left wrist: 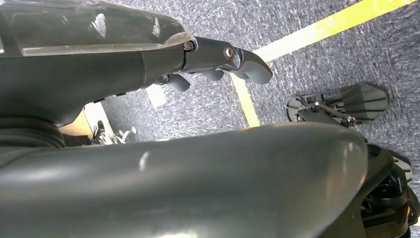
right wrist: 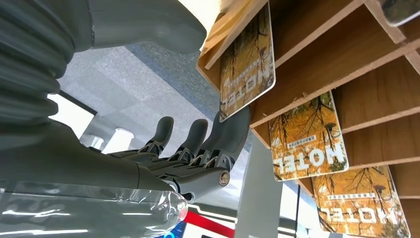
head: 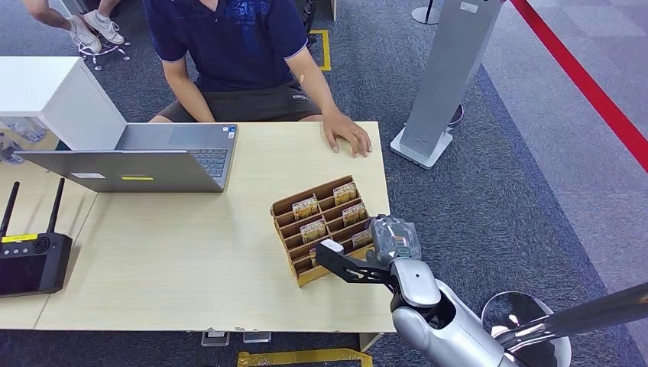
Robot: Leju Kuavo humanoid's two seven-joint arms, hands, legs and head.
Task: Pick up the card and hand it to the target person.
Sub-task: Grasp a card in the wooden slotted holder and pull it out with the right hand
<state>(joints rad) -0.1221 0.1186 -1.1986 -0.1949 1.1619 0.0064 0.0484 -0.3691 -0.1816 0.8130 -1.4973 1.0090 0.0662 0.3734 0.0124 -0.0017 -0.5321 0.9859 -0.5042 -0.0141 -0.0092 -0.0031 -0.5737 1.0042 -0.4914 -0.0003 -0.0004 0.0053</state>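
The right hand (head: 359,256) sits in the lower right of the head view, at the front right corner of the rack (head: 299,269), with its fingers extended toward the lowest slots. In the right wrist view the fingers (right wrist: 198,144) are straight and slightly apart, lying just beside the lower edge of a card (right wrist: 247,64); no grip on the card is visible, and contact cannot be confirmed. The rack stands on the table (head: 191,260) right of frame centre, tilted, holding several cards in its slots. A person (head: 237,53) sits at the far side of the table, top centre, one hand (head: 348,138) flat on the tabletop. A laptop (head: 153,157) lies open at upper left and a remote controller sits at the left edge. The left hand (left wrist: 218,59) hangs above carpet, fingers slightly curled, holding nothing.
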